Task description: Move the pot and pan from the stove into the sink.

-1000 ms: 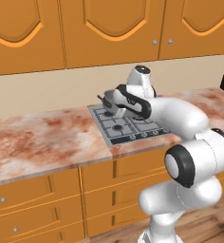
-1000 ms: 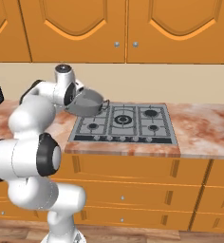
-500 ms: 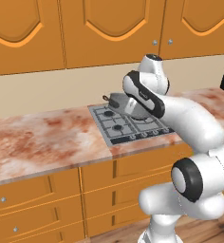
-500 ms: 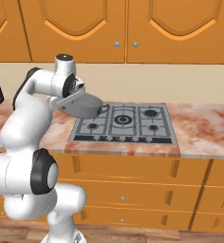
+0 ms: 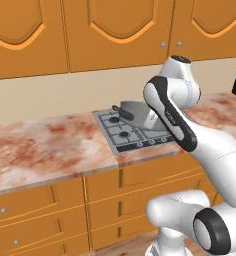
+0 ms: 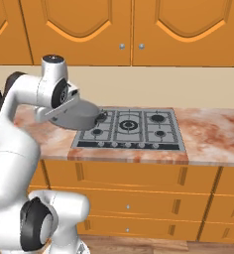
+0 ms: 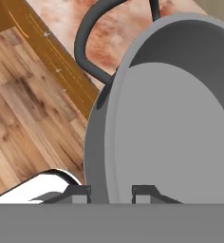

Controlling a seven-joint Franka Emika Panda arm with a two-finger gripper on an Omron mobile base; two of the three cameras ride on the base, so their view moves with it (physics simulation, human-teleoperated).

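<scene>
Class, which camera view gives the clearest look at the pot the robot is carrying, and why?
The right base view: the whole pot hangs tilted beside the stove. The hand view crops it to rim, inside and one loop handle. In the left base view the arm hides part of it.

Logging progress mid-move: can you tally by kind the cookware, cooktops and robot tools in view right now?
Wide grey metal pot: 1
Silver-grey gas cooktop with black grates: 1
Tool, shut on the pot's rim: 1
Total: 3
</scene>
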